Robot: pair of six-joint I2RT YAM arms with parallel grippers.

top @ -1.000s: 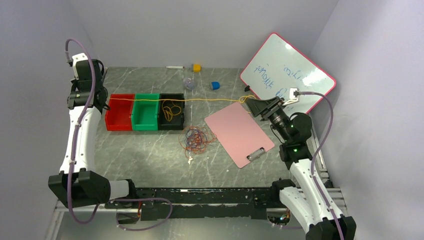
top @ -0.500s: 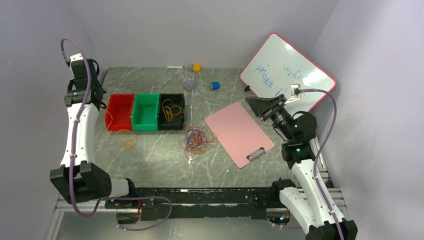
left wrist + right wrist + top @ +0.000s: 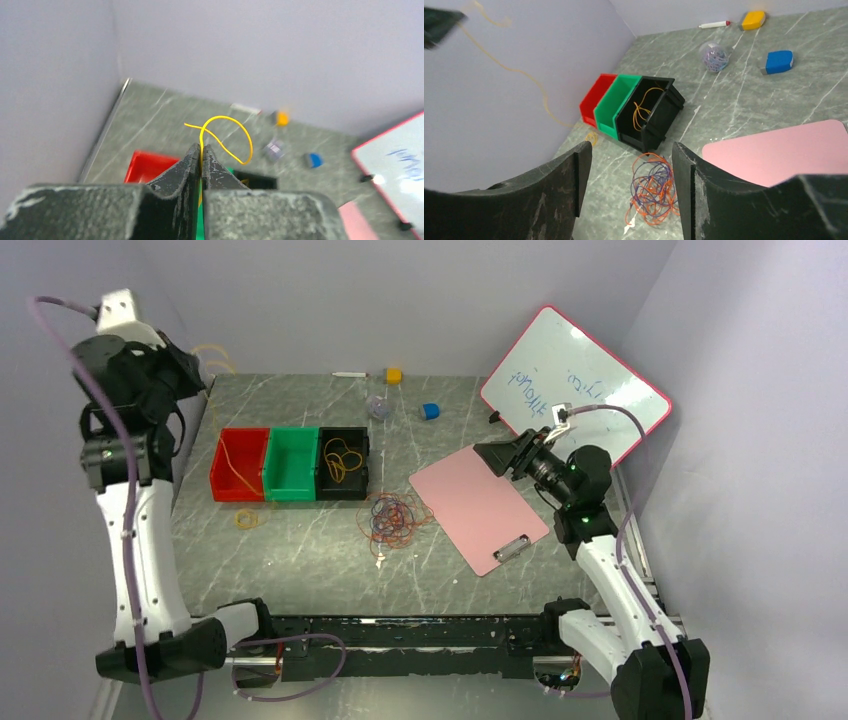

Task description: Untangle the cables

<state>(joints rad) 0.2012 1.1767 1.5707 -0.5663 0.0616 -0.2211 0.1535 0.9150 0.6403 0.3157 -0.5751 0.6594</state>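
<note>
A tangle of orange-red and dark blue cables (image 3: 395, 518) lies on the table in front of the black bin; it also shows in the right wrist view (image 3: 651, 187). My left gripper (image 3: 190, 365) is raised high at the far left, shut on a yellow cable (image 3: 230, 135) that loops past its tips (image 3: 202, 147). That cable hangs down across the red bin to a small coil (image 3: 247, 518) on the table. Another yellow cable (image 3: 343, 462) lies in the black bin. My right gripper (image 3: 497, 455) is open and empty above the pink clipboard's far edge (image 3: 630, 150).
Red (image 3: 238, 465), green (image 3: 291, 465) and black (image 3: 352, 485) bins stand in a row at the left. A pink clipboard (image 3: 478, 508) lies at the right, a whiteboard (image 3: 575, 385) leans behind it. A blue block (image 3: 430, 411), yellow block (image 3: 394, 375), clear ball (image 3: 378, 407) and marker (image 3: 350, 374) lie at the back.
The yellow cable was stretched between both grippers. My right gripper let it go and opened; my left arm rose high with the cable, whose free end fell beside the red bin.
</note>
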